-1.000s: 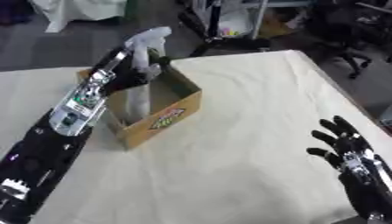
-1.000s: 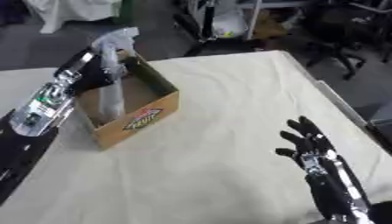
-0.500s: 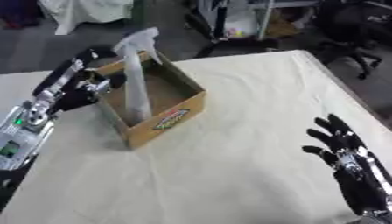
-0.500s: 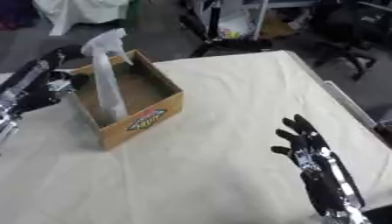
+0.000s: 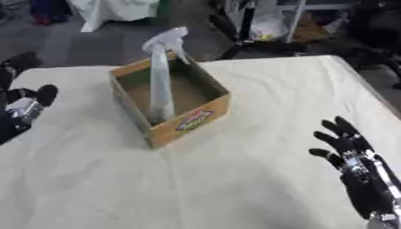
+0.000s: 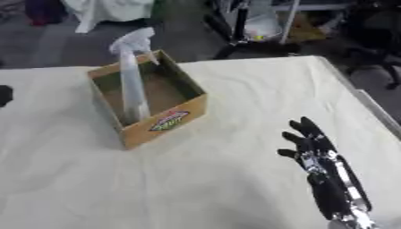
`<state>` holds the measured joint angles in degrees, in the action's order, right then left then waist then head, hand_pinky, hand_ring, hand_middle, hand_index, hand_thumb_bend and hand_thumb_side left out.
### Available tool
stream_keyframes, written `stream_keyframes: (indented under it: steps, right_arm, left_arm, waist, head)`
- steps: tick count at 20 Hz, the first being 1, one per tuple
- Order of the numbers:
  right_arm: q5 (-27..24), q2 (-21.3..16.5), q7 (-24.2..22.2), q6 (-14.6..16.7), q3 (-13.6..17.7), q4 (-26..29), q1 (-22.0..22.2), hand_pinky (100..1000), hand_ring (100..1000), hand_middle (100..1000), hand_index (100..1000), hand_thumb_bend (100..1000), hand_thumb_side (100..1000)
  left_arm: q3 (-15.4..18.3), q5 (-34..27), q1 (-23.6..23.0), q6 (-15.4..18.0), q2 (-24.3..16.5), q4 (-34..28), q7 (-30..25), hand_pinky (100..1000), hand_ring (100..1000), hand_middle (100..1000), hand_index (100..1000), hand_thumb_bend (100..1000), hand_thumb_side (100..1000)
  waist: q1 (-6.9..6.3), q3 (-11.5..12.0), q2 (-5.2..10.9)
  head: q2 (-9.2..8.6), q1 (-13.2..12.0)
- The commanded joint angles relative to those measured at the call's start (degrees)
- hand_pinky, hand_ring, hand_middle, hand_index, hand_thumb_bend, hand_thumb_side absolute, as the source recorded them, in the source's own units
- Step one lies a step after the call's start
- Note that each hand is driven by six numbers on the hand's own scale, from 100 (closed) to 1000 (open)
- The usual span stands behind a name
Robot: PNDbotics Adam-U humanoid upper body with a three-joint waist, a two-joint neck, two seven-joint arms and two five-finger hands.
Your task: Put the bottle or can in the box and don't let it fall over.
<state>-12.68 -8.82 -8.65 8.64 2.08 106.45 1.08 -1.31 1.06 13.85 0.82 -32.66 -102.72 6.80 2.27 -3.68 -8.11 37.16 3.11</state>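
The spray bottle [image 5: 162,76] is standing upright inside the cardboard box [image 5: 181,123], resting near its front-left corner, on the bench [image 5: 235,179]. The left hand [image 5: 27,105] is moving at the left edge, clear of the box; whether its fingers are curled, I cannot tell. The right hand [image 5: 352,156] is idling lower right, fingers spread and holding nothing. The risk: that tall bottle looks top-heavy, so any nudge to the box could be tipping it.

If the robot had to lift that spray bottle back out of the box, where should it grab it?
Probably around the neck just under the spray head, from above. The spray bottle stands upright in the cardboard box, whose walls hide its lower body; only the slim upper part and the trigger head rise clear of the rim.
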Motion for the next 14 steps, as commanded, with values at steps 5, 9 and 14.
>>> stream_keyframes:
  steps: [5, 9, 14]
  right_arm:
    - [0.06, -1.08, 0.02, -0.04, 0.2, 0.76, 0.12, 739, 901, 927, 1000, 100, 550]
    - [0.05, -1.24, -0.02, 0.0, 0.13, 0.64, 0.27, 738, 901, 927, 1000, 100, 550]
    - [0.06, -1.16, -0.51, -0.16, -0.45, 0.48, 0.39, 737, 901, 926, 1000, 100, 552]
  left_arm:
    - [6.49, 0.25, -6.73, 0.84, 9.14, -2.56, 9.04, 564, 1000, 928, 835, 473, 640]
    - [7.8, 1.18, -7.27, 1.63, 14.83, -0.68, 10.45, 559, 1000, 931, 835, 465, 641]
    - [7.99, 1.95, -5.71, 2.48, 18.9, 1.42, 11.0, 558, 1000, 933, 836, 463, 641]
  waist:
    - [0.27, 1.78, 0.99]
    - [0.46, 2.18, 1.32]
    - [0.3, 1.92, 1.95]
  head:
    - [0.99, -1.59]
    - [1.65, -2.89]
    - [3.1, -4.3]
